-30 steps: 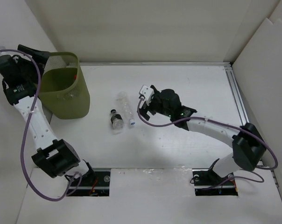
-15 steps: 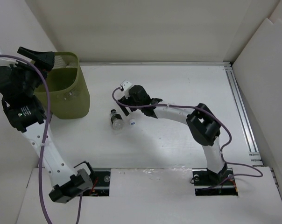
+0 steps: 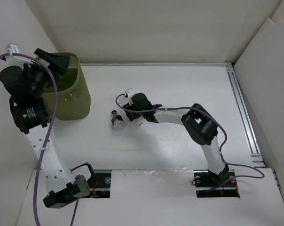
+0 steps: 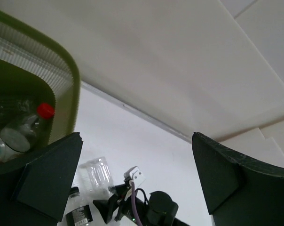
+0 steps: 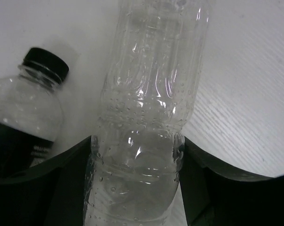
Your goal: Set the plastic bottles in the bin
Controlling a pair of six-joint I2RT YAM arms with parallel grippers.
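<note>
A clear plastic bottle [image 5: 153, 80] lies on the white table, and my right gripper [image 5: 135, 147] is shut on its upper body, both fingers pressed against its sides. From above, the right gripper [image 3: 131, 106] covers most of that bottle. Just left of it lies a second bottle with a black cap and dark label [image 3: 116, 120] [image 5: 27, 110]. The olive-green bin [image 3: 75, 96] stands at the far left. A bottle with a red cap [image 4: 44, 110] lies inside the bin [image 4: 72, 89]. My left gripper [image 3: 53, 61] [image 4: 136, 137] hangs open and empty above the bin's rim.
White walls close in the table at the back and on both sides. A metal rail [image 3: 240, 103] runs along the right edge. The right arm's purple cable [image 3: 170, 109] loops over the table beside the bottles.
My right arm reached left over the clear bottle and its jaws closed onto the bottle. My left arm lifted and shifted a little right above the bin, still open.
</note>
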